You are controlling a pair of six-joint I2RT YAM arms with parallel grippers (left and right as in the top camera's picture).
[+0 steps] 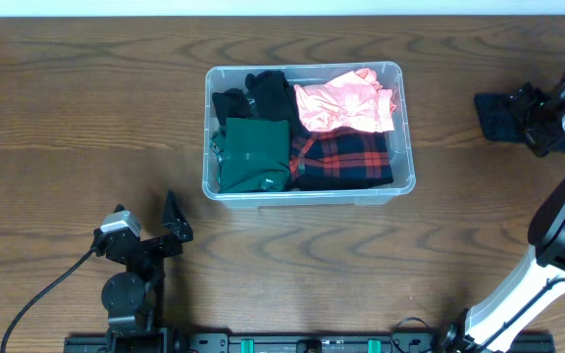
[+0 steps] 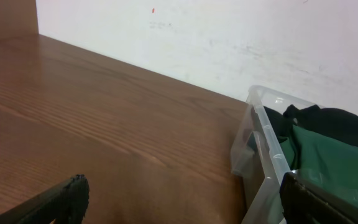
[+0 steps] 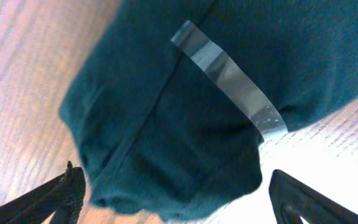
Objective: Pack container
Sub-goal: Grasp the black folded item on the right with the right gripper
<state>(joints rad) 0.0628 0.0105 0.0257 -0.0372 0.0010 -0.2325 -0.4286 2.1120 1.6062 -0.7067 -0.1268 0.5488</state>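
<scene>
Overhead view: the container (image 1: 302,196) sits mid-table, part-filled with clothes (image 1: 253,152). Far right, the right gripper (image 3: 176,186), claw spread above a dark garment (image 3: 166,93), must next pinch it. The left gripper (image 2: 182,190) idles spread, near left.

Left arm sits folded low off the near-left corner of the container (image 1: 207,147), left gripper (image 1: 173,218) with its fingers spread wide. Right arm stretches out well right of the container, right gripper (image 1: 524,116) also gaping wide.
</scene>
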